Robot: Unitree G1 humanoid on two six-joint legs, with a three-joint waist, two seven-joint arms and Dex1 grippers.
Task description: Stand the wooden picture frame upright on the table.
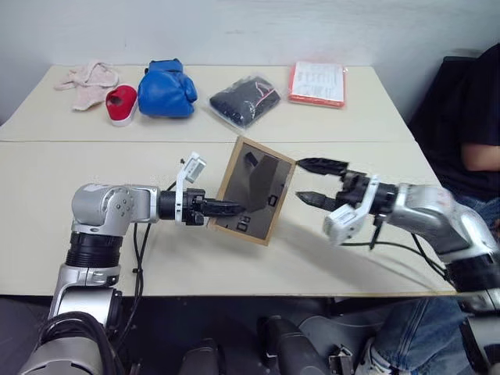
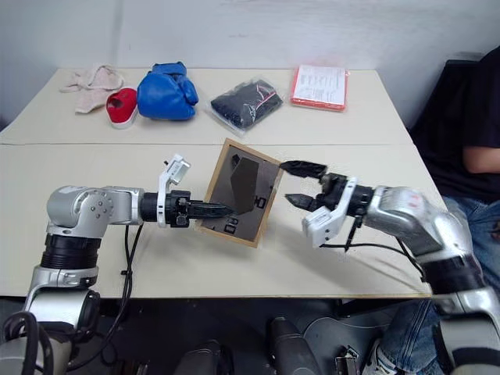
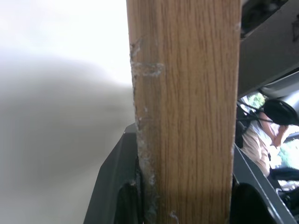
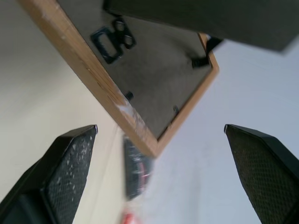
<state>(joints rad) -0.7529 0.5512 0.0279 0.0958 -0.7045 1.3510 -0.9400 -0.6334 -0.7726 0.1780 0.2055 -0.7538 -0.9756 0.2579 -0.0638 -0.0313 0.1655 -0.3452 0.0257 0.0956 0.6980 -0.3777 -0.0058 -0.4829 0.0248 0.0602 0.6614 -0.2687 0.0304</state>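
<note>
The left gripper (image 1: 234, 208) clamps the wooden picture frame (image 1: 255, 190) tilted above the table (image 1: 47, 203), back panel exposed; the right gripper (image 1: 322, 181) waits wide open beside it, probably to take hold of the frame.

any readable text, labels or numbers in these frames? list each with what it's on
None can be read.
Red-edged white packet at the table's far edge: rows of dark print on its white face, too small to read.
Dark grey back of the wooden picture frame, held in the left gripper: only black metal clips and the fold-out stand, no lettering.
Blue boxing glove, red and white item, black packet: no legible marks.
</note>
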